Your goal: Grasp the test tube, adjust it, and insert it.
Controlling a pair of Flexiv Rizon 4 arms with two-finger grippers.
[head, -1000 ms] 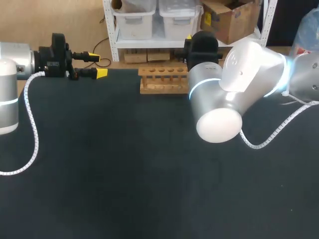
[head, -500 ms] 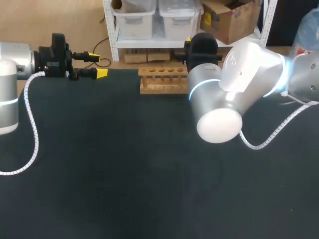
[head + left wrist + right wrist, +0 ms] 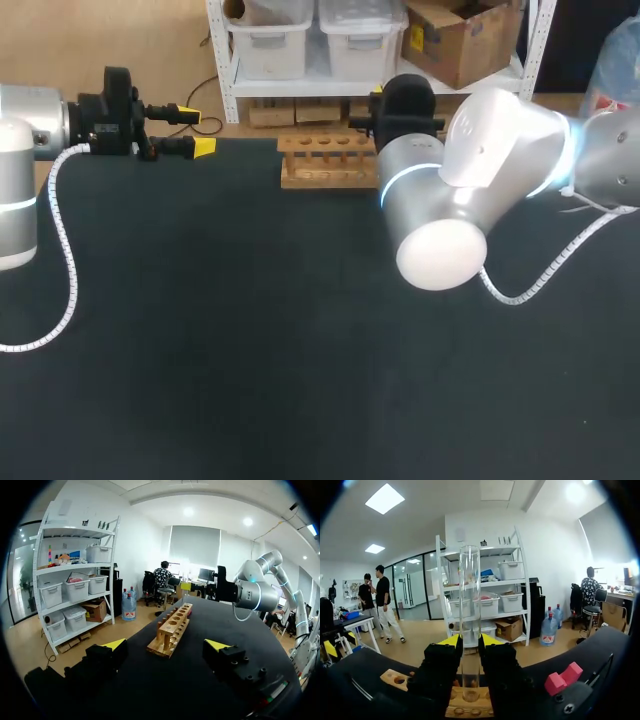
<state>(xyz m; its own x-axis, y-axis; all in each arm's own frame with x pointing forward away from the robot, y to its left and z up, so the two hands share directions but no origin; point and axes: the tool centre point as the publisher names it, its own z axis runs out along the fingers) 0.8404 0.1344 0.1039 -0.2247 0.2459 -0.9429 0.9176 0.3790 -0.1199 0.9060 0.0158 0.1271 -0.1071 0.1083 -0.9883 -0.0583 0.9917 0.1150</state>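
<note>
A clear glass test tube (image 3: 470,595) stands upright between the yellow tips of my right gripper (image 3: 470,641), which is shut on its lower part. The tube's bottom end is at a hole in the wooden rack (image 3: 470,707) directly under the gripper; how deep it sits I cannot tell. In the head view the rack (image 3: 326,162) stands at the table's far edge. My right wrist (image 3: 405,100) hangs over its right end and hides the tube. My left gripper (image 3: 192,131) is open and empty at the far left, and the rack (image 3: 172,629) lies ahead of it.
The black table (image 3: 250,330) stretches wide between the arms and toward the front. My right arm's big silver elbow (image 3: 445,225) hangs over the table just right of the rack. A white coiled cable (image 3: 62,260) trails from the left arm.
The right arm has shifted slightly, its elbow a little lower and to the right. The left arm has not moved.
</note>
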